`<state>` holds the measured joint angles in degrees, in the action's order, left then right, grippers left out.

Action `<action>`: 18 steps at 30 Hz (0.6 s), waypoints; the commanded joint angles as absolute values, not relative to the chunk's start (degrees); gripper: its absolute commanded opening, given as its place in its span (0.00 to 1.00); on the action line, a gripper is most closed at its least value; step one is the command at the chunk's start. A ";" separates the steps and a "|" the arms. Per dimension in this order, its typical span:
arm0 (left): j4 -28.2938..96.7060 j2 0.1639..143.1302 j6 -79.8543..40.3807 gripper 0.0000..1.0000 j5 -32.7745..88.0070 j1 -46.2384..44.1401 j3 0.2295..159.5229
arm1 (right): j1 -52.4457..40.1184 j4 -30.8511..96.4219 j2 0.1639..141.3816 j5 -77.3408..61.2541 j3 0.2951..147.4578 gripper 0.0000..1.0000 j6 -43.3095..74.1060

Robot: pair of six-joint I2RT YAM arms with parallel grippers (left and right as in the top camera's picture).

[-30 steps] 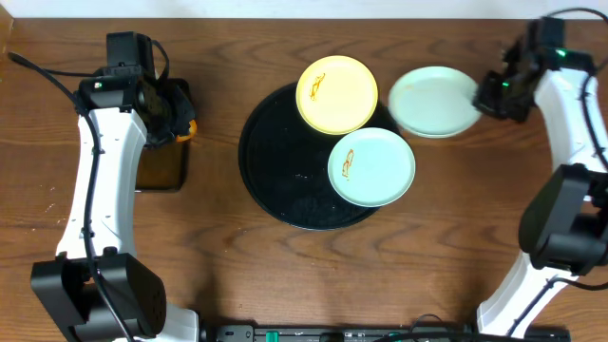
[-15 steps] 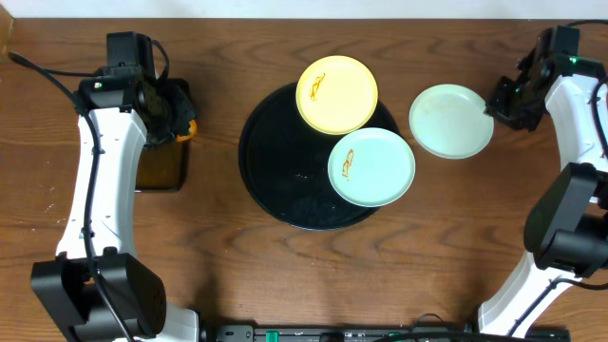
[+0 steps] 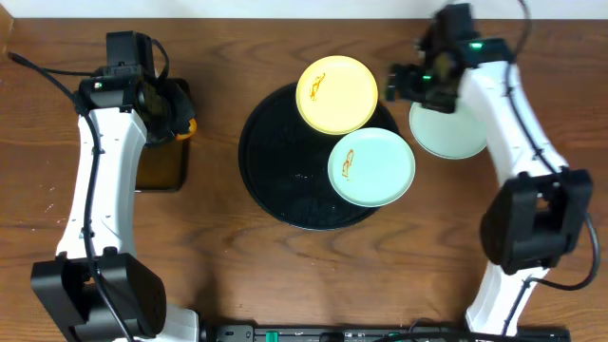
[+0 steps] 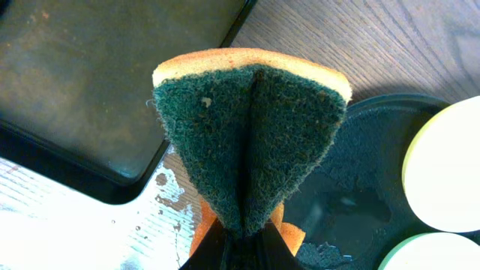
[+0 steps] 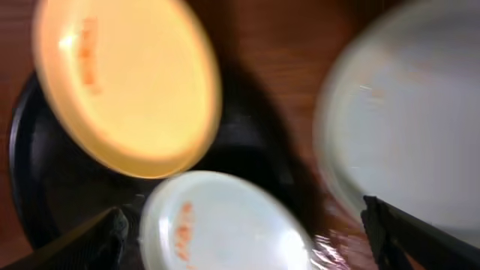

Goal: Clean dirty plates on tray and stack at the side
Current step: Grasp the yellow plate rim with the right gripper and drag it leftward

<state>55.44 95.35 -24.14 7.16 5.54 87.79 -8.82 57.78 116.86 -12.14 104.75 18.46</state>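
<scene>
Clean mint plate (image 3: pixel 454 133) sits on desk (image 3: pixel 237 266) beside tray (image 3: pixel 275 180) as stack base, right fingers (image 3: pixel 408 84) wide open, empty; left fingers (image 4: pixel 240 251) pinch folded sponge (image 4: pixel 251 142), scrub side out.

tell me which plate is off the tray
The clean pale plate on the wood at right; the smeared yellow plate and mint plate sit on the tray.
</scene>
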 commanded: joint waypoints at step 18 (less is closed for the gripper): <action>54.61 95.48 -23.64 0.08 6.94 5.82 86.13 | -22.06 50.46 129.45 9.82 106.54 0.62 38.74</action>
